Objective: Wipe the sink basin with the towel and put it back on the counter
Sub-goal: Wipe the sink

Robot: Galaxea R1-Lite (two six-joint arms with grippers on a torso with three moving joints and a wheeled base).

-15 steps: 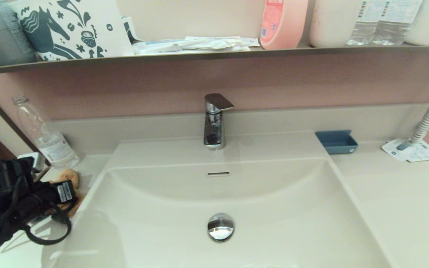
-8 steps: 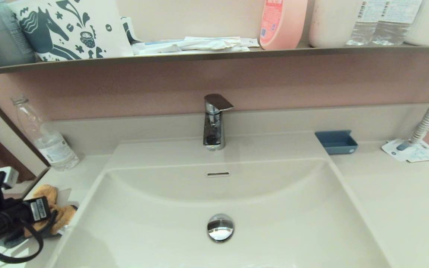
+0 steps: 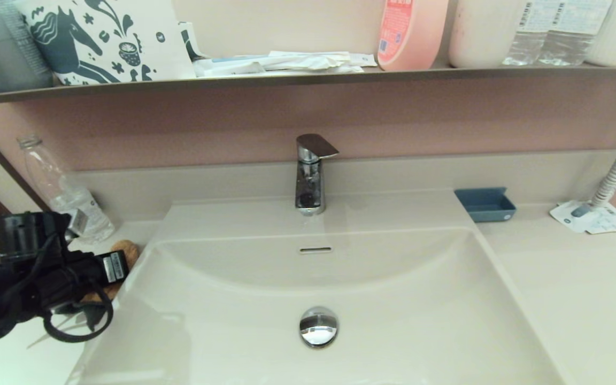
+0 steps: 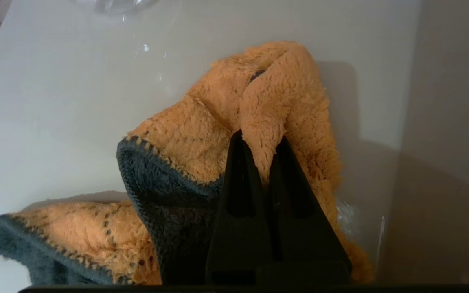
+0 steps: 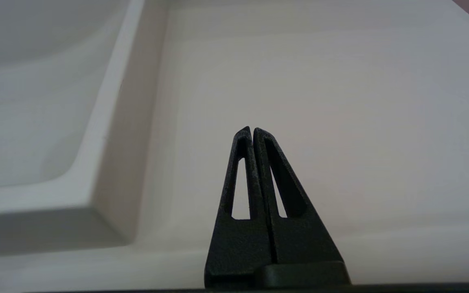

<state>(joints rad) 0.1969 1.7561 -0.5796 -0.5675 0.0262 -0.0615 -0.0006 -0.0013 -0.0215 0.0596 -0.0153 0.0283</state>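
On the counter [image 3: 564, 278] left of the sink basin [image 3: 393, 299], near a clear bottle [image 3: 62, 192], we see the left gripper [image 4: 261, 140] with its fingers pinched together on a raised fold of the orange towel [image 4: 202, 138]. The towel's trailing edge lies on the counter. The right gripper [image 5: 252, 130], fingers pressed together and holding nothing, hangs over the counter right of the basin.
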